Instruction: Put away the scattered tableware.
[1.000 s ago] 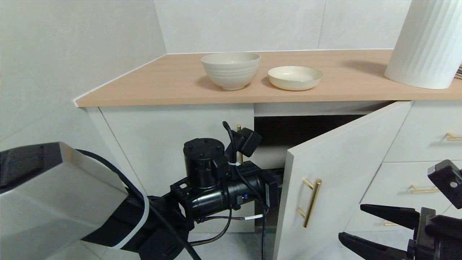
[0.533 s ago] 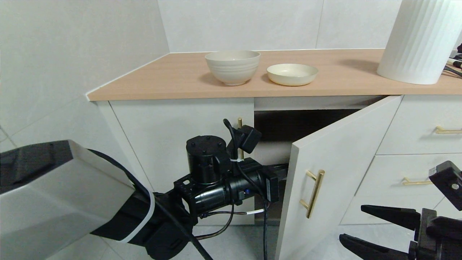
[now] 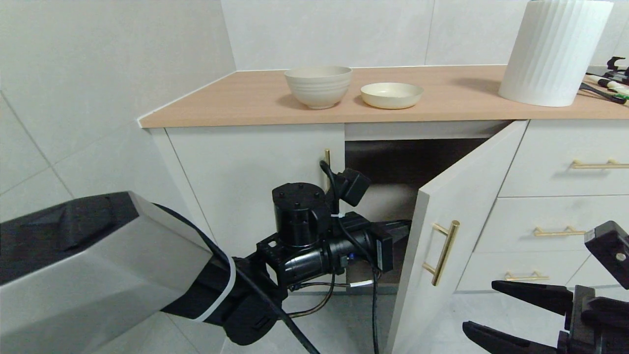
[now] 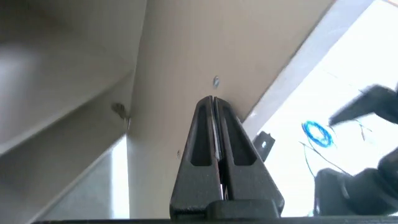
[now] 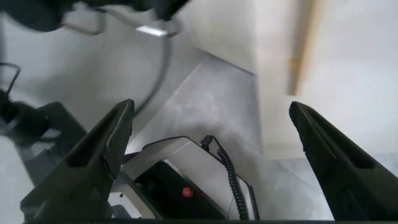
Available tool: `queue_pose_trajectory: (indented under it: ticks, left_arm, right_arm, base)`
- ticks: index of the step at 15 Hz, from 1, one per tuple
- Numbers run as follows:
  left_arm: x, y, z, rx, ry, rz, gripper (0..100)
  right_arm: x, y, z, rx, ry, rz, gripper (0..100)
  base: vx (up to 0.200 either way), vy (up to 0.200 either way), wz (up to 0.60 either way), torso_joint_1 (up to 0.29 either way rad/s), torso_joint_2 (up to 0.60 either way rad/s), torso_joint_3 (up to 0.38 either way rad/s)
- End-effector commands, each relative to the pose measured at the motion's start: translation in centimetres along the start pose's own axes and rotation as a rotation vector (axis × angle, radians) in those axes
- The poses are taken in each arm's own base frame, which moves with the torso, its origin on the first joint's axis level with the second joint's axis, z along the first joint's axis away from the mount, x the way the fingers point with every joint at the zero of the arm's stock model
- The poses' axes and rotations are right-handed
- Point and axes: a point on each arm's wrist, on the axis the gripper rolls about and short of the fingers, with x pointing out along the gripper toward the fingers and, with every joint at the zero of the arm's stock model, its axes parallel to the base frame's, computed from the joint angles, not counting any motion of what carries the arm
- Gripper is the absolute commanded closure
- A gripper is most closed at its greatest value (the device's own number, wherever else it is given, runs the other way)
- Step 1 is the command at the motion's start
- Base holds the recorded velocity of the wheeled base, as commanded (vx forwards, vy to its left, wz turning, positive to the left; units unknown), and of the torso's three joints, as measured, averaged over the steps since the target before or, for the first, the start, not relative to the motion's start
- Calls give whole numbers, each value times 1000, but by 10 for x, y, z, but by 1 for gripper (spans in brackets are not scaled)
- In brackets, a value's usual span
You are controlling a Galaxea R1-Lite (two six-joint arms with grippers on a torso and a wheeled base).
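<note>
With bowl (image 3: 318,86) and plate (image 3: 391,94) on the worktop (image 3: 236,105), my left gripper (image 4: 213,101) is pressed together behind the open cabinet door (image 3: 444,196), my right gripper (image 3: 479,305) spread apart.

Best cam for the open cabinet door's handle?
Head view: the whole gold handle shows end to end on the open door. Right wrist view catches just part of its bar. Left wrist view has pale panels with screws, maybe the door's inner side; cannot tell.

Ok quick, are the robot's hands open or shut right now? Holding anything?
Left gripper: shut, holding nothing.
Right gripper: open, holding nothing.
</note>
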Motion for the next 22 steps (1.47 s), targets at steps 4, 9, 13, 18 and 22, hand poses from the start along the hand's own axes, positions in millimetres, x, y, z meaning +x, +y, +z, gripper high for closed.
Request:
queue_pose_trajectory:
  ticks: [4,9,13,18,22]
  left_arm:
    - [21,13,-9,1,-19,46,100]
    - [29,-13,-10,10,-22,-13,100]
    - [12,-76,-16,9,7,-248,100]
    - [11,-44,-11,10,-21,-164,100]
    - [-16,-16,8,5,-17,-45,100]
  right_arm:
    - [1,1,-1,-1,7,8,0]
    - [0,1,-1,-2,3,23,0]
    - [-27,8,0,-22,-43,257,0]
    - [-29,9,1,-24,-53,269,0]
    - [-17,3,5,-4,-36,175,0]
  base:
    - [0,0,0,0,0,0]
    - [0,0,0,0,0,0]
    - [0,0,0,0,0,0]
    - [0,0,0,0,0,0]
    - [0,0,0,0,0,0]
